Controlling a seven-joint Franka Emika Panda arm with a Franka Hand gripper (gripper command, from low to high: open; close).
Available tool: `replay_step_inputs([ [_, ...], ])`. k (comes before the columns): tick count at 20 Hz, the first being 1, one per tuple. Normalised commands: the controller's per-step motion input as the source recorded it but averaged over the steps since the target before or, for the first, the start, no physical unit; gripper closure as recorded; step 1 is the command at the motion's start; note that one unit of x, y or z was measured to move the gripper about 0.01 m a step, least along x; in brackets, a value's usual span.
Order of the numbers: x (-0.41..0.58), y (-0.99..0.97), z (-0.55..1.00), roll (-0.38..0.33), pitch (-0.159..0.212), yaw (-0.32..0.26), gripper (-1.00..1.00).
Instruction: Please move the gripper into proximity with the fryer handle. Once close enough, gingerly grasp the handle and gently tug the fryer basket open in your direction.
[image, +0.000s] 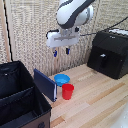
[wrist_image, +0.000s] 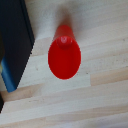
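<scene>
My gripper (image: 60, 51) hangs from the white arm high above the wooden table, near the middle of the exterior view. Its blue-tipped fingers (image: 54, 52) stand apart, and it is open and empty. The black air fryer (image: 110, 50) stands at the exterior view's right, well apart from the gripper. Its basket (image: 107, 64) is the lower front part and looks closed. The short black handle (image: 102, 60) sits on the drawer face. The wrist view shows neither the fryer nor my fingers.
A red cup (image: 68, 91) stands below the gripper and is near the middle of the wrist view (wrist_image: 64, 57). A blue bowl (image: 61, 79) sits behind it. A dark blue flat box (image: 45, 84) leans at its side (wrist_image: 14, 40). A black fabric crate (image: 17, 95) is at the exterior view's left.
</scene>
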Motion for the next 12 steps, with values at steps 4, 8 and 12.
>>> replay_step_inputs([
  [4,0.026,0.04,0.03,-0.011,-0.051,-0.366,-1.0],
  [8,0.039,0.0,0.02,-0.01,-0.025,-0.375,-1.0],
  [12,0.026,0.01,0.01,-0.024,-0.016,-0.371,-1.0],
])
